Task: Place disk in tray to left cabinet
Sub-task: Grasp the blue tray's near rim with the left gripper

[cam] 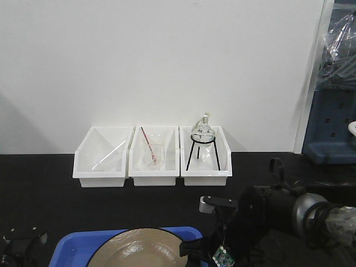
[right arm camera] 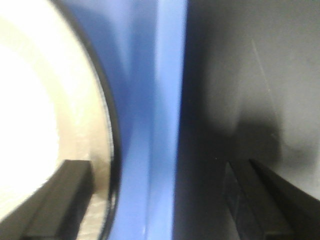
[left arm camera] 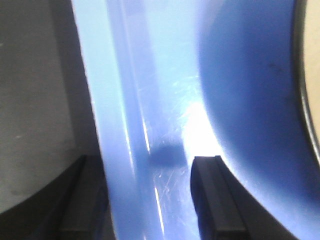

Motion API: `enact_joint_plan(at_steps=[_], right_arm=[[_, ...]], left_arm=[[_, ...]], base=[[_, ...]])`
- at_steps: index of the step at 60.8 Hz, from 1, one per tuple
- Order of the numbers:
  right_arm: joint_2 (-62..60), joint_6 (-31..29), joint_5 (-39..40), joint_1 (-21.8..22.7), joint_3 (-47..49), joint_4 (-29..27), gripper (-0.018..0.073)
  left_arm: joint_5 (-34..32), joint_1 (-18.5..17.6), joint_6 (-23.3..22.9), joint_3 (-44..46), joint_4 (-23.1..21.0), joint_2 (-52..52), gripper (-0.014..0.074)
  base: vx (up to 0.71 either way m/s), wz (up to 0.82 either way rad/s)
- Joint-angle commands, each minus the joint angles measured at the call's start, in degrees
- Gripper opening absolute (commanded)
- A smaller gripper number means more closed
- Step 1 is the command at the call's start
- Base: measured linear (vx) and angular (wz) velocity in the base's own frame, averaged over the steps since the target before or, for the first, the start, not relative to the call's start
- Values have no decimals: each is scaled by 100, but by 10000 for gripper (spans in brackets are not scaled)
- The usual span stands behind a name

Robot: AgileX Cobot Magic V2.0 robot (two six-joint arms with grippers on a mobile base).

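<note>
The large round glossy tan disk with a thin black rim [cam: 139, 253] is lying in the flat bright blue plastic tray [cam: 67, 245]; the left gripper [left arm camera: 150, 200] is straddling the tray's left rim, fingers spread and clasping nothing; the right gripper [right arm camera: 157, 200] is straddling the tray's right rim likewise — one finger above the disk's edge, the other outside the tray; behind the tray, three white plastic bins [cam: 153, 179] are sitting in a row.
</note>
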State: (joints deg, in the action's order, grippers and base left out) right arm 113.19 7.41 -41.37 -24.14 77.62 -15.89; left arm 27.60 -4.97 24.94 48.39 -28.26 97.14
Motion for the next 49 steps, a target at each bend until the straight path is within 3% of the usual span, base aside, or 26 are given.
enact_joint_plan(at_steps=[1,27,49], right_arm=[[-314,-17,14,30,161,171,571],[-810,-237,-275,836,161,49,564],[-504,-564,-231,869,161,-286,554]], left_arm=[[-145,-55,0,155,-197,-219,461],[-236,-55,0,155,-197,-219,461],[-289,-55,0,155,-197,-219,461]], base=[[0,0],[0,0],[0,0]])
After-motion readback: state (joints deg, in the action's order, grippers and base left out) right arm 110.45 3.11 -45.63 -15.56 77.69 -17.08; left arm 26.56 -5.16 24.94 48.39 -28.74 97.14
